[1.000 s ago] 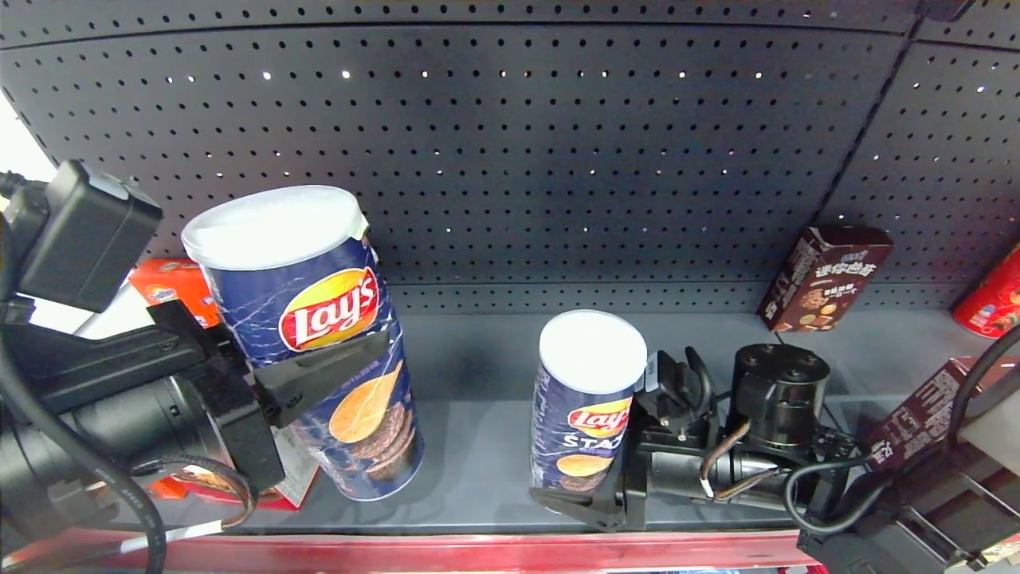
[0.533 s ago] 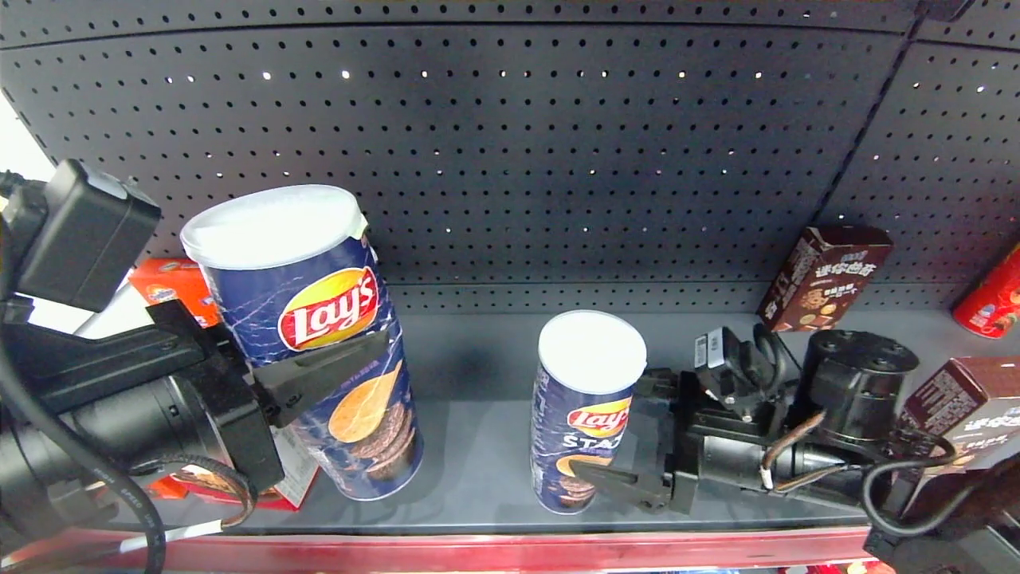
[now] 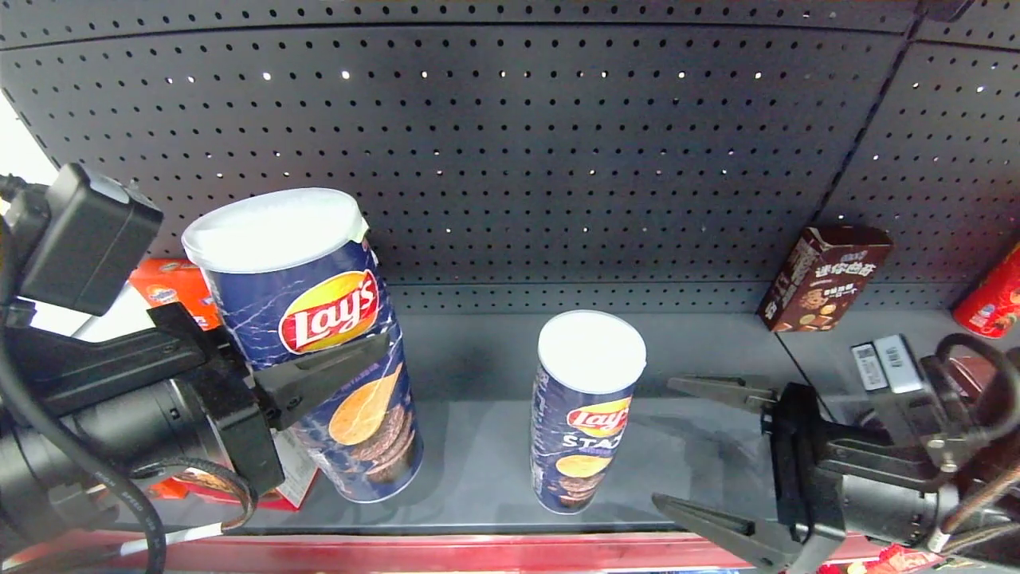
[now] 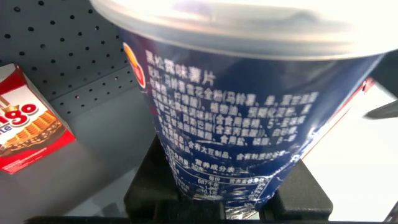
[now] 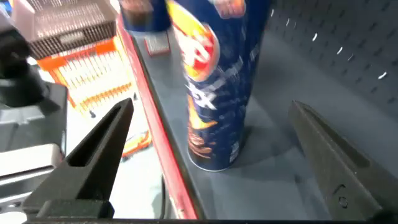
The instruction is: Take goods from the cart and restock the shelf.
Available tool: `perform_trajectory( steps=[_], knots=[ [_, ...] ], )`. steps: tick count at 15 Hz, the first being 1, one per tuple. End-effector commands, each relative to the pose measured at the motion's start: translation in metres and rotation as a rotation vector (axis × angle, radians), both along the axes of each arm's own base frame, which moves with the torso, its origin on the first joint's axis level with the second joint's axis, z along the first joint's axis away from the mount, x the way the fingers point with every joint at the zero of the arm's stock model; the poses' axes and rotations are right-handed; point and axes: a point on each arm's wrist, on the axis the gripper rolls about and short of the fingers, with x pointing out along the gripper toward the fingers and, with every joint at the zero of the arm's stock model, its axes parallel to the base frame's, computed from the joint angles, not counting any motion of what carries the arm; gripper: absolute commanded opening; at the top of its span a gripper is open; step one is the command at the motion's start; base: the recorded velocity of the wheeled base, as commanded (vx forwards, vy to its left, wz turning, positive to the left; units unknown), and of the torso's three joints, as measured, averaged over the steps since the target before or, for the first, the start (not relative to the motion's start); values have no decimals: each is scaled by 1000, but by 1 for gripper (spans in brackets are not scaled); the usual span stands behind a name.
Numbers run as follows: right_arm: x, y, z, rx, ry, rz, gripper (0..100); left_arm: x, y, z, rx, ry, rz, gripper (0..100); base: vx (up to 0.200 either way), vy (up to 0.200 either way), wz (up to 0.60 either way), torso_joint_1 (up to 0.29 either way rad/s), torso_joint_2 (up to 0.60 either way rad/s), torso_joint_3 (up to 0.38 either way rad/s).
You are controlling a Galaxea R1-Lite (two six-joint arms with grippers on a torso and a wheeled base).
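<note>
Right hand [image 3: 664,442] agape, just right of upright chip can [image 3: 586,414]

Before me stands a dark pegboard [image 3: 510,175], and small lights shine through some of its holes. Under the pegboard lies the grey shelf [image 3: 470,375], with a red strip [image 3: 446,552] along its front edge.

Navy marbled can [image 3: 578,414], white-lidded

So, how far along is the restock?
Done: one chip can stands upright on the shelf, the open right hand clear of it. In hand: the left hand grips a second can, tilted, at the shelf's left. Left: stand it up, release, then fetch more.
</note>
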Motion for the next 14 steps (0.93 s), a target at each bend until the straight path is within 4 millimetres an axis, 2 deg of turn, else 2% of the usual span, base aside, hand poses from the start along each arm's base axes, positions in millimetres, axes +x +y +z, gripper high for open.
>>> perform_trajectory(
  steps=[1,3,7,10,11,14],
  knots=[
    [-25,-22,23,79,-50,-87,100,-1,1,1,-3,-3,0,0,0,0,0,0,0,0],
    [-38,-40,34,109,-56,-196,100,-2,1,-1,-1,-2,0,0,0,0,0,0,0,0],
    [-74,-71,35,107,-29,-426,100,-4,3,-4,3,1,0,0,0,0,0,0,0,0],
    [-103,-88,24,111,-21,-533,100,-4,3,-2,1,-7,0,0,0,0,0,0,0,0],
    [-121,-98,15,111,-15,-602,100,-4,3,1,-4,-17,-2,0,0,0,0,0,0,0],
    [-149,-115,-8,97,38,-738,100,-3,2,3,-8,-25,-4,0,0,0,0,0,0,0]
  ],
)
